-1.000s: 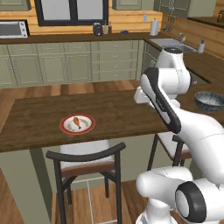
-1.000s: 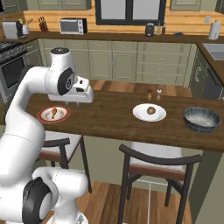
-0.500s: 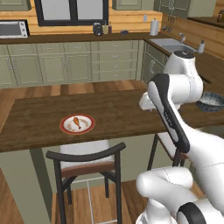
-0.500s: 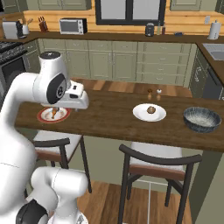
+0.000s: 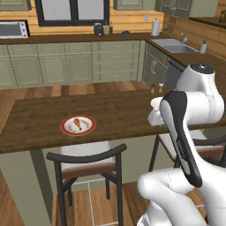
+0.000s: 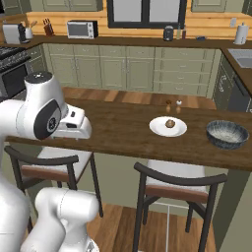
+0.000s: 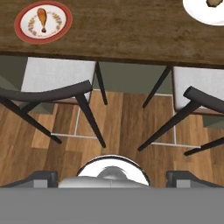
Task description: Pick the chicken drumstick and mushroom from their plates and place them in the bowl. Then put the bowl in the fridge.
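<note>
Since a second ago the arm has swung back off the counter toward the base, so the hand camera looks down over the stools and floor. On the wooden counter (image 5: 114,110) the chicken drumstick (image 7: 42,18) lies untouched on the red-rimmed plate (image 7: 21,33), at about ten o'clock in the hand view; the mushroom (image 6: 170,123) sits on the plain white plate (image 6: 157,129), at one o'clock there. The bowl (image 6: 227,134) stands empty near the counter's far right end in the right base view. The gripper (image 7: 112,176) has its dark tips set wide apart and holds nothing. To do the reach well, I would bring the hand forward over the red-rimmed plate, turn the wrist so the fingers straddle the drumstick's thick end across its length, then descend straight and close gently.
</note>
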{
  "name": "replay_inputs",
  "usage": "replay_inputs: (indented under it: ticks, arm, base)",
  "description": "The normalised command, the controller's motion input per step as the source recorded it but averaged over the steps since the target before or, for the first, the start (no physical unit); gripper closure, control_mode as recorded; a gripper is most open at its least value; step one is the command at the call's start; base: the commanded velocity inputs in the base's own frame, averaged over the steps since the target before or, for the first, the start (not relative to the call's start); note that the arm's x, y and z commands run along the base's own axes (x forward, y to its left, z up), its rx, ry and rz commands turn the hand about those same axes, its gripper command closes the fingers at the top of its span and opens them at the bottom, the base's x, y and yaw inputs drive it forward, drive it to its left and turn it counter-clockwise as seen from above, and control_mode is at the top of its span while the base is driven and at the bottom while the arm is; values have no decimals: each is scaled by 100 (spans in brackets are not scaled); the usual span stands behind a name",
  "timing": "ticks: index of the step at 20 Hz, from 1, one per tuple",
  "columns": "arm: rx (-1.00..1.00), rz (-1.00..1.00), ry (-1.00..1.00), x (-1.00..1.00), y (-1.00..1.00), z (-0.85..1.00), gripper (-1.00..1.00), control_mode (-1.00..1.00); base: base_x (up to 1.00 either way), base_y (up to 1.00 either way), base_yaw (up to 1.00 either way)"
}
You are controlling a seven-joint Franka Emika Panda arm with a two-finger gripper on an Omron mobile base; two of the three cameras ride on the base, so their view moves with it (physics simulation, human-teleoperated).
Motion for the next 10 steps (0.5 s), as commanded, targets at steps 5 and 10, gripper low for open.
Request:
replay_inputs:
  ticks: [5,10]
  arm:
    - [0,0,-1,-20,0,0,-100,100]
    - [0,0,0,0,0,0,-100,100]
  base:
    - [5,0,0]
    - [75,-5,2]
